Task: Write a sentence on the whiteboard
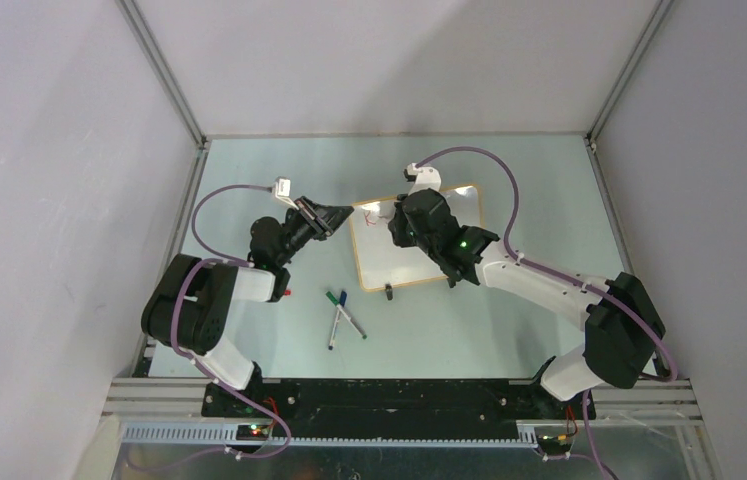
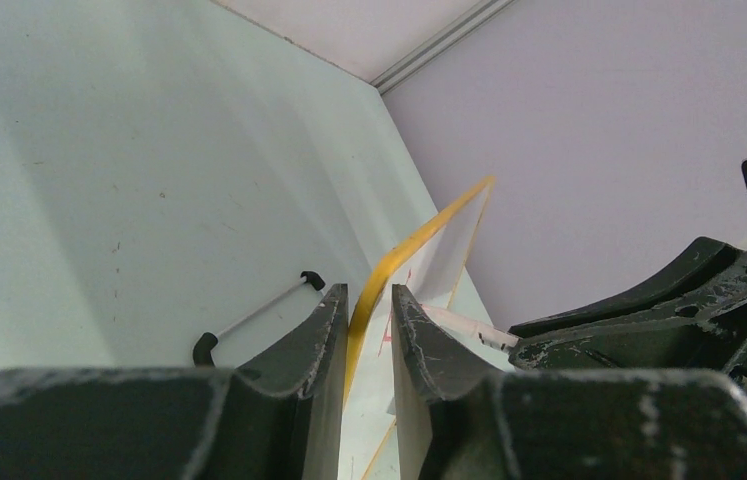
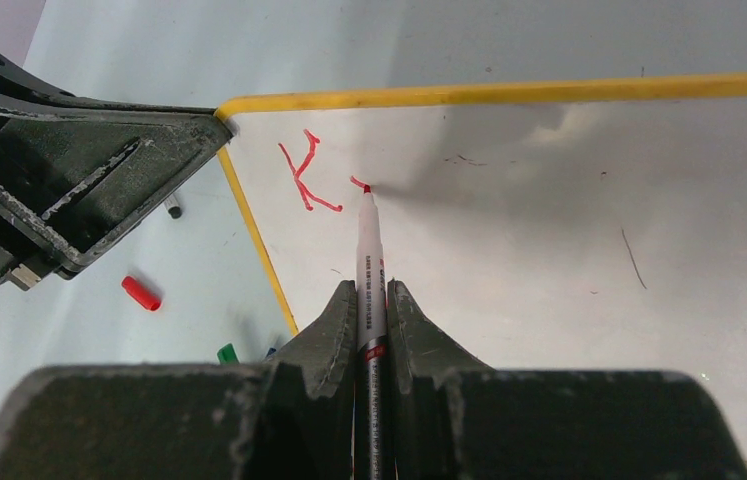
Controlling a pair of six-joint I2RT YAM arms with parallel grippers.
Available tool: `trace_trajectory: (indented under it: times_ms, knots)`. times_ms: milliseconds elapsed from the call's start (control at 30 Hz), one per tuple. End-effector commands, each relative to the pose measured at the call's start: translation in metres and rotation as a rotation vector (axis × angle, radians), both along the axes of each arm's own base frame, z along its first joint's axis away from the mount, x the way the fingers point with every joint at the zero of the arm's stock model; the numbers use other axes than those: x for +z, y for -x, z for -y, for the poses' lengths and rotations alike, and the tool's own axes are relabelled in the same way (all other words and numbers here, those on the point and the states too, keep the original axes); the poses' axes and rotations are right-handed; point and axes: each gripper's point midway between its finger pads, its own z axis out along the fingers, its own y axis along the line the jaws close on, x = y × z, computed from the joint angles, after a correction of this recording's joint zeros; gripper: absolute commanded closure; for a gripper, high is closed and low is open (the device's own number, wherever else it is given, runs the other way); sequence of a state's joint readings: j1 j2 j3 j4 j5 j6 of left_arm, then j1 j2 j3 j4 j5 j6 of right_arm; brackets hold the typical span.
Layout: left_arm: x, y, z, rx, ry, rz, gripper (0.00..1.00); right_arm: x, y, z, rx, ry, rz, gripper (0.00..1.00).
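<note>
The whiteboard [image 1: 417,258] stands tilted mid-table, white with a yellow-orange frame [image 2: 430,224]. My left gripper [image 1: 345,213] is shut on its far left corner, one jaw on each side of the frame [image 2: 365,300]. My right gripper [image 3: 371,286] is shut on a red marker [image 3: 370,250], and it hovers over the board's upper left [image 1: 401,222]. The marker tip touches the board [image 3: 549,230]. Of the sentence, only a red "K" [image 3: 303,176] and a short red stroke [image 3: 357,182] at the tip show.
A red cap [image 3: 140,293] lies on the table left of the board [image 1: 287,293]. Green and blue markers [image 1: 341,315] lie near the board's front left corner. A black clip foot [image 1: 388,291] sits on the board's near edge. A thin white rod with black ends [image 2: 254,320] lies beside the left gripper.
</note>
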State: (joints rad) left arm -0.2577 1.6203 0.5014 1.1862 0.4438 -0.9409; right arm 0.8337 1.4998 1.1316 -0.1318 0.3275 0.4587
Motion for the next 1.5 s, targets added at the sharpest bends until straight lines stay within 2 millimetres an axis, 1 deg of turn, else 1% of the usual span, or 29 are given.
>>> trace_trajectory:
  times_ms: [0,200,333,667,1000,1300,1367,1467]
  knots:
    - [0.023,0.003,0.003,-0.015,0.001,0.091,0.75,0.010,-0.010,0.017,-0.085,0.014,0.024,1.00]
    - [0.023,0.003,0.002,-0.014,0.000,0.092,0.80,0.013,-0.011,0.021,-0.102,0.017,0.032,1.00]
    - [0.023,0.003,0.002,-0.014,0.000,0.092,0.81,0.015,-0.011,0.021,-0.102,0.015,0.035,1.00]
    - [0.022,0.004,0.003,-0.016,-0.003,0.092,0.83,0.020,-0.013,0.014,-0.071,-0.008,0.048,1.00]
    - [0.023,0.003,0.003,-0.015,-0.004,0.093,0.87,0.027,-0.016,0.015,-0.069,-0.027,0.066,1.00]
    - [0.022,0.003,0.003,-0.017,-0.005,0.091,0.90,0.029,-0.016,0.010,-0.043,-0.045,0.069,1.00]
    - [0.023,0.003,0.003,-0.017,-0.005,0.093,0.92,0.030,-0.016,0.007,-0.035,-0.050,0.071,1.00]
    - [0.023,0.003,0.002,-0.011,-0.006,0.093,0.98,0.029,-0.016,0.005,-0.025,-0.053,0.071,1.00]
